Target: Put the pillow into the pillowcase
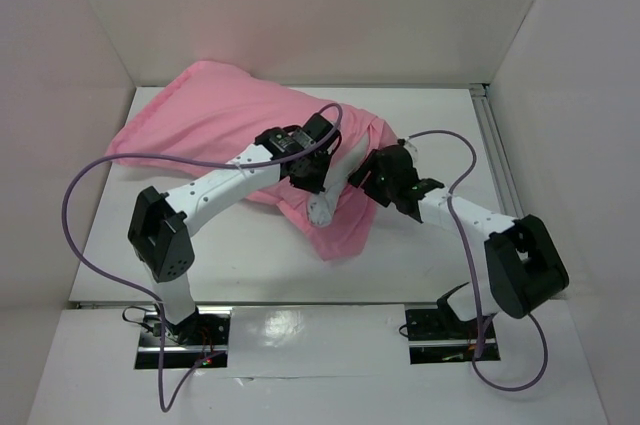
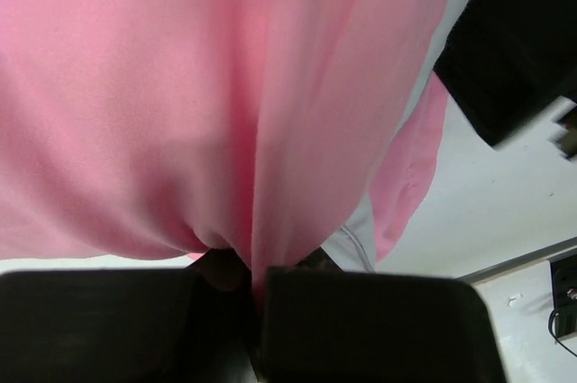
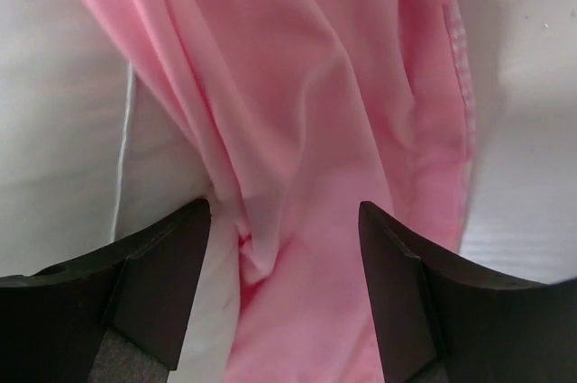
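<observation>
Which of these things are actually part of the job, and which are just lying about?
Part of the job: pink pillowcase, pinched in the shut left end effector; white pillow, partly covered by it; right end effector, open astride a pink fold.
Just there: purple cables; table; walls.

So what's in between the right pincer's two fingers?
A bunched fold of the pink pillowcase. The right pincer stands open around it. You can see this in the right wrist view.
</observation>
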Controlling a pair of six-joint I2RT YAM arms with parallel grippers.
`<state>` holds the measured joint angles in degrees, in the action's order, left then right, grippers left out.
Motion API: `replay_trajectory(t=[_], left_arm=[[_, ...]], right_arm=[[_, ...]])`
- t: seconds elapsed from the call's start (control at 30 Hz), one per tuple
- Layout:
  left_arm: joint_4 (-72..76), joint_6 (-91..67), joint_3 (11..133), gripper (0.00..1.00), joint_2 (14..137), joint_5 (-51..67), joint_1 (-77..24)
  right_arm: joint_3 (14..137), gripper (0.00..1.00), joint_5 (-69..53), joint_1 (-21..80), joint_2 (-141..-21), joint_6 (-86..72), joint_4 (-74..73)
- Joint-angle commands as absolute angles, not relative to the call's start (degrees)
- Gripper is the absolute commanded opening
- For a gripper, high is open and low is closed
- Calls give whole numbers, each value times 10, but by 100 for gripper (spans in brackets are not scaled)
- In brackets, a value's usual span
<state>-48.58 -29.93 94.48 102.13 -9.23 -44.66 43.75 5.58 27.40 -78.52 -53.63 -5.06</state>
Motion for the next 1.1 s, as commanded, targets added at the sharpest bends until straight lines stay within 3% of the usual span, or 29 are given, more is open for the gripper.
replay_trajectory(t=[0.0, 0.27, 0.33, 0.47, 0.63, 0.77, 1.07], left_arm=[[-444, -294, 989, 0, 1012, -73, -438], [-432, -305, 1012, 0, 1012, -51, -426], [-425, -305, 1012, 0, 1012, -46, -426], [-420, -316, 1012, 0, 1012, -53, -426], [-415, -355, 1024, 0, 1019, -71, -407], [-370, -395, 986, 0, 1002, -86, -386], [-348, -483, 983, 0, 1027, -155, -381]], right_arm=[[477, 71, 86, 291, -823, -551, -19], [483, 54, 139, 331, -868, -570, -26], [461, 46, 139, 337, -868, -576, 3], [477, 0, 139, 337, -875, -553, -16], [477, 0, 67, 342, -799, -445, -41], [489, 0, -123, 351, -759, -341, -77], [544, 0, -196, 515, -716, -229, -178]])
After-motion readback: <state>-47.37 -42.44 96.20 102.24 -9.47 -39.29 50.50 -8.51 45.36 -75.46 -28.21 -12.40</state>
